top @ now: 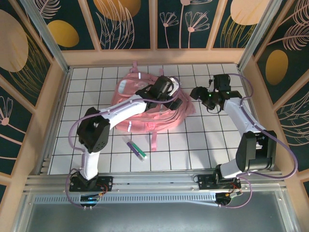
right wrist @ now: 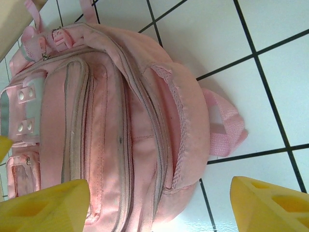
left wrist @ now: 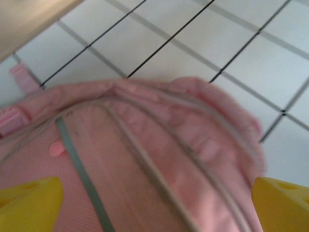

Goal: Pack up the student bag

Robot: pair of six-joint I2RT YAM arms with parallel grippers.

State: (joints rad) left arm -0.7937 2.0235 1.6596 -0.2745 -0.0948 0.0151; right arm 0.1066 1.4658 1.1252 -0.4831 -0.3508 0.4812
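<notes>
A white gridded tabletop (top: 203,145) is sitting inside dark, leaf-patterned walls. Well short of both pincers, toward the arm bases, a purple and a green marker (top: 136,149) are lying together. The left pincer (left wrist: 154,208) is hanging with fingers spread wide, the pink student bag (right wrist: 120,121) lying flat right beneath it. The right pincer (right wrist: 159,208), also spread apart, is hanging just to the right of the bag.

Both arms reach forward; left hand (left wrist: 154,215) spread wide, right hand (right wrist: 159,208) parted
</notes>
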